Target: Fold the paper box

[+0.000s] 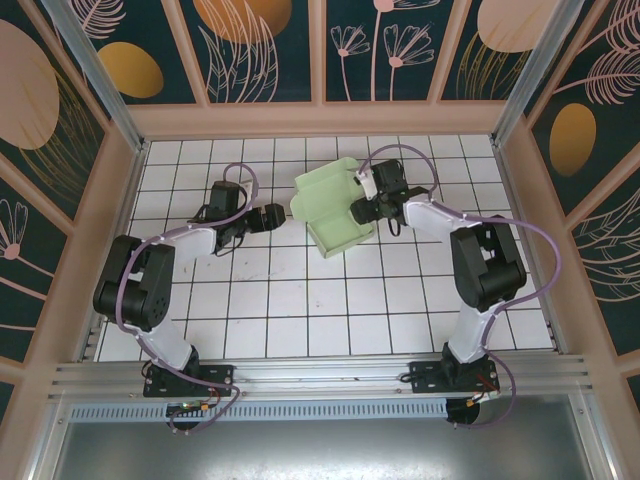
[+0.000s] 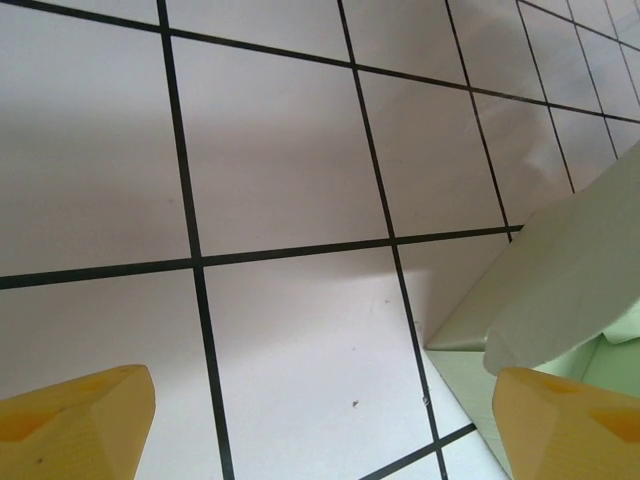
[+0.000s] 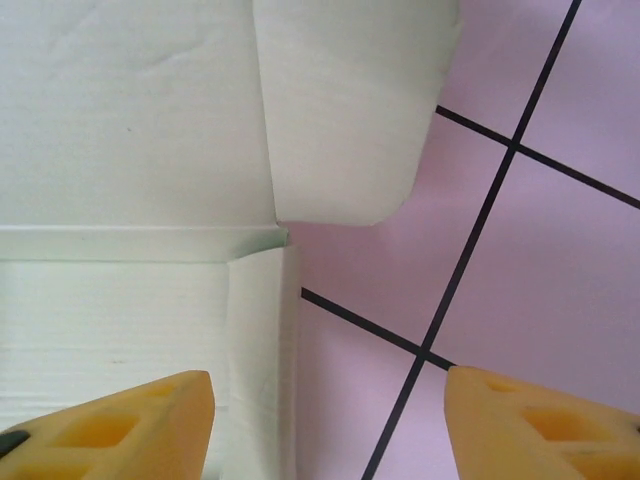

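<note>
The box (image 1: 331,212) sits upper centre of the top view, walls partly up and flaps loose, so folding looks roughly half done. The left gripper (image 1: 278,217) and right gripper (image 1: 356,211) flank it, both spread open and holding nothing.

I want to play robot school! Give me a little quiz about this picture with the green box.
1. True or false: the left pincer and the right pincer are both open.
2. Pick one: the paper box is A) red, B) pale green, C) black.
3. Fill the gap: the paper box lies on a table of white ___ with dark lines.

Key: 1 true; 2 B; 3 tiles.
</note>
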Tool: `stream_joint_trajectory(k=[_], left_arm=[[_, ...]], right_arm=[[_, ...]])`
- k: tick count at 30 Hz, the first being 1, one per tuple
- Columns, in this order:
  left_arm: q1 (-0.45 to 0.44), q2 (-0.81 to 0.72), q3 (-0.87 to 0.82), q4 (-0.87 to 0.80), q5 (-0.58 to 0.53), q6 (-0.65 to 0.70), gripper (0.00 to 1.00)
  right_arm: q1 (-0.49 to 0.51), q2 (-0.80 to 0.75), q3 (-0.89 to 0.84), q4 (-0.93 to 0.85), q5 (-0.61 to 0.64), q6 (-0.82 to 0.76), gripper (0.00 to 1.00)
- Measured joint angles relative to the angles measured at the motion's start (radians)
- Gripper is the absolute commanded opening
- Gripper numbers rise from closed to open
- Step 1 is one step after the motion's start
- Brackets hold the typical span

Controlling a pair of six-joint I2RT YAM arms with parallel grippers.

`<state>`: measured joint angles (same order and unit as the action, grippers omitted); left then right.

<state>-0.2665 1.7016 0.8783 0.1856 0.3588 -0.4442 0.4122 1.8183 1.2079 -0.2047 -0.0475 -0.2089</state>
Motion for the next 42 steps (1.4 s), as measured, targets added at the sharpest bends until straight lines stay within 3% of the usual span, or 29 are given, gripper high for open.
stream_joint_trajectory(k=[3,9,15,21,34,42], left_arm=[[0.000,0.000,0.000,0.005,0.003,0.000,0.87],[0.000,0.000,-0.002,0.006,0.010,0.000,0.88],[0.000,0.000,-0.002,0.010,0.015,0.008,0.88],[0.000,0.000,-0.005,0.018,0.024,0.014,0.88],[0.000,-0.001,-0.034,0.040,0.012,0.025,0.88],[0.043,-0.012,-0.084,0.091,-0.020,-0.018,0.88]], right_arm=[[-0.011,0.004,0.002,-0.005,-0.038,0.022,0.42],[-0.014,0.075,0.047,-0.050,-0.079,0.037,0.38],[-0.012,0.109,0.048,-0.095,-0.084,0.056,0.14],[0.014,0.122,0.069,-0.115,-0.019,0.037,0.01],[0.105,0.184,0.154,-0.177,0.179,0.087,0.00],[0.204,0.255,0.219,-0.230,0.410,0.197,0.00]])
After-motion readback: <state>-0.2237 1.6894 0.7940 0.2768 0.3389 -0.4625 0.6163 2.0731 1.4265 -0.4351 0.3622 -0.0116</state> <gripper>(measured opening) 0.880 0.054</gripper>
